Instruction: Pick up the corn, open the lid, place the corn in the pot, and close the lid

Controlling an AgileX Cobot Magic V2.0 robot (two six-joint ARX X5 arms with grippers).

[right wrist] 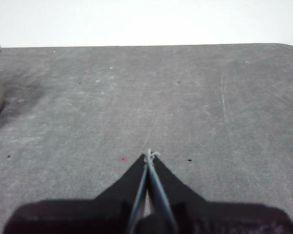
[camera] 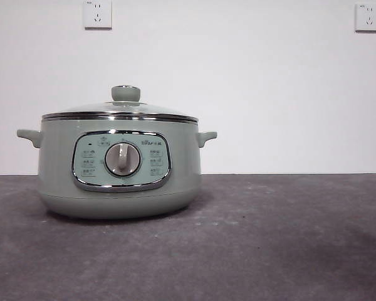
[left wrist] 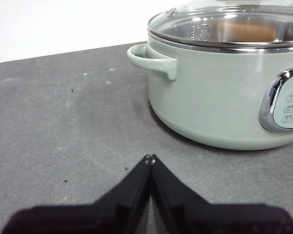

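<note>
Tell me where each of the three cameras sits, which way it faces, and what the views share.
Front view: low at table height, looking level across the table at the pot with the lid on, wall behind; no arm shows.
Left wrist view: on the left arm, looking down past the shut left gripper at the pot's handled side; something orange-brown, likely the corn, shows through the glass.
Right wrist view: on the right arm, facing the table beyond the shut right gripper; the pot is just an edge sliver.
Shared: all three views show the pot and the table.
</note>
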